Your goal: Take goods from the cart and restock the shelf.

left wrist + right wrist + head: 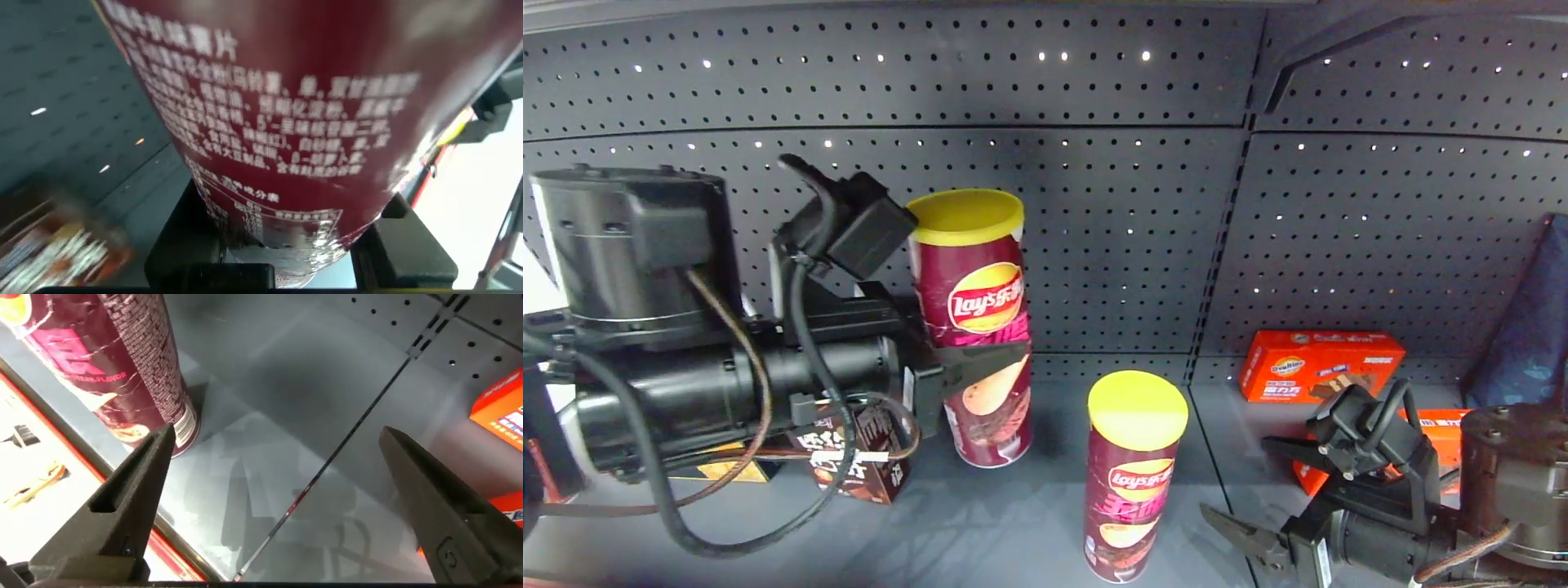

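The left gripper (pixel 982 364) pinches a maroon chip can with a yellow lid (pixel 970 302) around its middle, one finger across the front of the can. The can leans slightly, with its base down at the shelf (pixel 1013 523); I cannot tell whether it touches the shelf. In the left wrist view the held can's printed side (pixel 278 122) sits close to the camera.

A second chip can (pixel 1134 478) stands upright on the shelf, to the right of the held one and nearer the front edge, apart from it. The right gripper (pixel 1252 492) hangs just right of this can with its fingers spread wide and nothing between them.

A small brown packet (pixel 858 461) lies below the left arm. An orange box (pixel 1319 363) sits against the pegboard back wall (pixel 1094 204) on the right, and a dark blue bag (pixel 1527 327) leans at the far right.
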Robot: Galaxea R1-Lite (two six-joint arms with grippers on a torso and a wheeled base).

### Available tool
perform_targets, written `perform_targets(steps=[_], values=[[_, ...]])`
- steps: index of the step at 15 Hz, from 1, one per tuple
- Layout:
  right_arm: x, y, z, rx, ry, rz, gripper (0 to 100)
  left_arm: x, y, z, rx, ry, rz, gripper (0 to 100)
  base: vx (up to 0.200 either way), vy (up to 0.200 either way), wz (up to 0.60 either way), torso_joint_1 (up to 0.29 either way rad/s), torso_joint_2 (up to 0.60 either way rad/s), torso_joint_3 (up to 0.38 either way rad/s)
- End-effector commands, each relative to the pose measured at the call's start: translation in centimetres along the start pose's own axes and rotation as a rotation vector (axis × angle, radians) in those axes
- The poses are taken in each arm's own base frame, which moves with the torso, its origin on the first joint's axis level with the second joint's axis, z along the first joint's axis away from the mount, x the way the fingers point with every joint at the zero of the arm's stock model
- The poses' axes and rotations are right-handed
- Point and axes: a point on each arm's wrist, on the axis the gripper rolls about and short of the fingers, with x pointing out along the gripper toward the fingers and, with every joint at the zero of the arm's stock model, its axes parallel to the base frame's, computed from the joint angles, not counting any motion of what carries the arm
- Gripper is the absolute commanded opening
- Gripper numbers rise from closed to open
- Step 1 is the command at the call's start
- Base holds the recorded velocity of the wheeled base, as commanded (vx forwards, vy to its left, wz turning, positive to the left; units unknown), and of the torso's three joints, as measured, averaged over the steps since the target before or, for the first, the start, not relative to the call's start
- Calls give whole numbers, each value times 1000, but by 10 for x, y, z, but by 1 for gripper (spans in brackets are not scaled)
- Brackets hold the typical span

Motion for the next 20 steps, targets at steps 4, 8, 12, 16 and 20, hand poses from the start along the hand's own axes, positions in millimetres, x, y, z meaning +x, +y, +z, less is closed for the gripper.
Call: perform_targets(steps=[4, 8, 12, 16, 20], values=[[7, 0, 3, 2, -2, -1, 100, 76, 23, -30, -18, 62, -19, 0, 0, 0, 0, 0, 0, 0], [18, 0, 6, 2, 4, 1, 100, 104, 41, -45, -21, -24, -127, 0, 0, 0, 0, 0, 0, 0], [27, 0, 9, 2, 4, 1, 100, 124, 65, -53, -12, -73, -192, 0, 0, 0, 0, 0, 0, 0], [29, 0, 8, 2, 10, 5, 100, 137, 77, -56, 0, -101, -238, 0, 0, 0, 0, 0, 0, 0], [27, -3, 7, 7, 11, -7, 100, 149, 83, -60, 1, -98, -238, 0, 0, 0, 0, 0, 0, 0]])
